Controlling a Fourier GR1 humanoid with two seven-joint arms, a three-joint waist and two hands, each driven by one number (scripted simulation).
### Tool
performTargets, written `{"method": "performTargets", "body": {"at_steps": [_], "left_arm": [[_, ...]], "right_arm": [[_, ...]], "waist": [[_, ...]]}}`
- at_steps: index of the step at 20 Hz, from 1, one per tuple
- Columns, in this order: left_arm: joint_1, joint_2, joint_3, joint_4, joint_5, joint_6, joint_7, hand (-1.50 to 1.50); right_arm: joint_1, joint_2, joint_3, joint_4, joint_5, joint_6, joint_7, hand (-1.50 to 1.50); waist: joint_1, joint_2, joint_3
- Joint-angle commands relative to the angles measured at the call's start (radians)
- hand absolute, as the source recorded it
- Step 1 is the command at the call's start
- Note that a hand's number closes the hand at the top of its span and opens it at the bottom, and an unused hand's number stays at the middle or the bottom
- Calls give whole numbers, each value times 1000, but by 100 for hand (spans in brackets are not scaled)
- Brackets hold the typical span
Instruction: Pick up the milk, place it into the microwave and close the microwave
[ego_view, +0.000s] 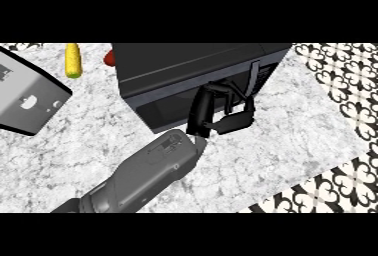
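Grey-white marbled stone forms the desk (295, 130), and a black-and-white patterned tile strip is seen along its right edge. A black microwave (192, 70) is set at the upper middle of the desk, with its door apparently shut against the body. One grey forearm is brought in from the lower edge, and its black robot hand (214, 112) is laid against the microwave's front near the door handle (255, 75); its fingers (201, 107) are bent at their joints, hooking toward the handle. Which side this robot hand belongs to cannot be told with certainty; it is taken as the left one. The milk cannot be seen anywhere on the desk. A yellow corn cob (72, 60) is lying behind the microwave's left side, with a red object (109, 58) just beside the microwave. A grey-white appliance (26, 95) is placed at the left edge.
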Motion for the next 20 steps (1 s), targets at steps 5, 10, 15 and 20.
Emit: {"method": "performTargets", "body": {"at_steps": [5,10,15,20], "left_arm": [[-52,0,30,76,56,-20,-58,150],[-50,0,30,91,82,-22,-98,150],[-60,0,20,102,102,-22,-125,150],[-54,0,12,110,126,-32,-155,150]], "right_arm": [[-18,-32,-12,-6,-59,1,28,-150],[-23,-49,-27,-6,-80,-5,41,-150],[-35,-60,-33,-12,-109,-18,56,-150],[-45,-90,-45,-13,-138,-13,74,-150]], "waist": [[-17,12,1],[-27,17,1],[-27,15,2],[-27,17,1]]}}
